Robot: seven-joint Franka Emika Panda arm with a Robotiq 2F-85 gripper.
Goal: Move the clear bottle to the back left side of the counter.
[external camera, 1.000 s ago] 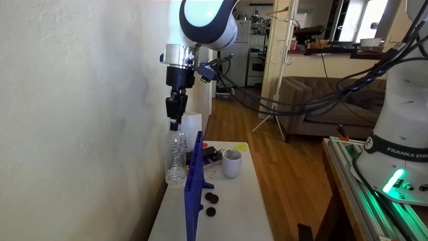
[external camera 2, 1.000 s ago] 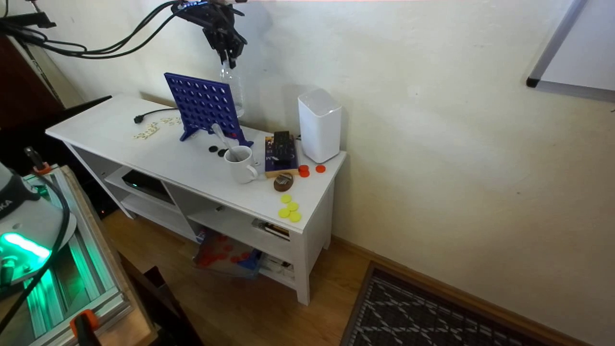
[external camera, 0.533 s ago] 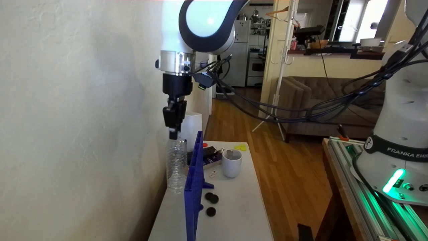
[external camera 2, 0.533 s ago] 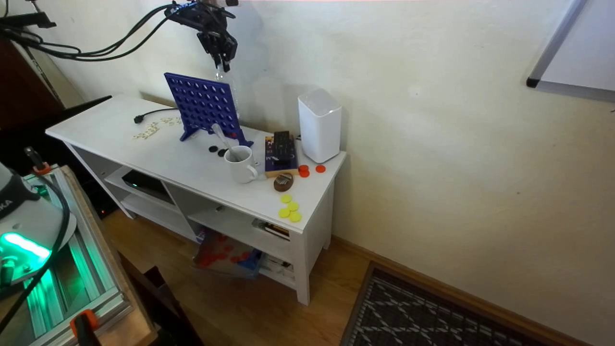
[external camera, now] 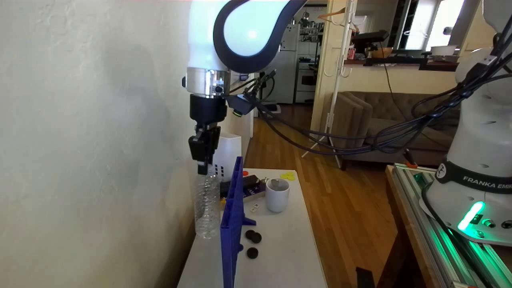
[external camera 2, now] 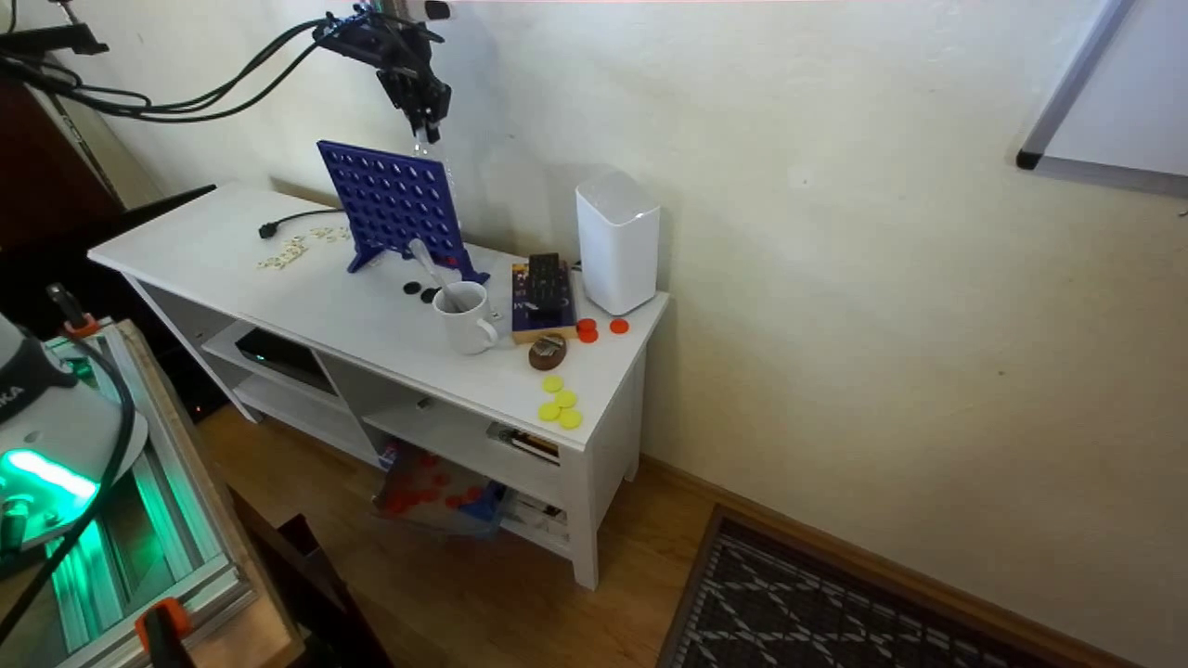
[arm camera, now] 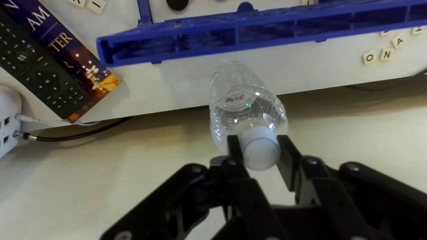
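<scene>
The clear bottle (external camera: 207, 210) hangs upright or nearly so from my gripper (external camera: 203, 168), close to the wall and behind the blue upright game board (external camera: 232, 224). In the wrist view my gripper's two fingers (arm camera: 256, 145) stand on either side of the pale cap, shut on it, with the transparent body (arm camera: 247, 100) below. In an exterior view the gripper (external camera 2: 427, 132) is above the board's top corner, and the board hides most of the bottle. The bottle's base is over the back edge of the white counter (external camera: 284, 248); I cannot tell if it touches.
The blue board (external camera 2: 390, 204) stands on the counter beside the bottle. A white cup (external camera 2: 467, 320), a book with a remote (external camera 2: 543, 301), a white box (external camera 2: 617, 246) and loose discs (external camera 2: 561, 404) lie toward one end. Letter tiles (arm camera: 386, 54) and a cord (external camera 2: 302, 218) lie beyond the board.
My gripper and the clear bottle have moved together along the wall, away from the white box, and a little lower. The bottle stays held by its cap. The other objects have not moved.
</scene>
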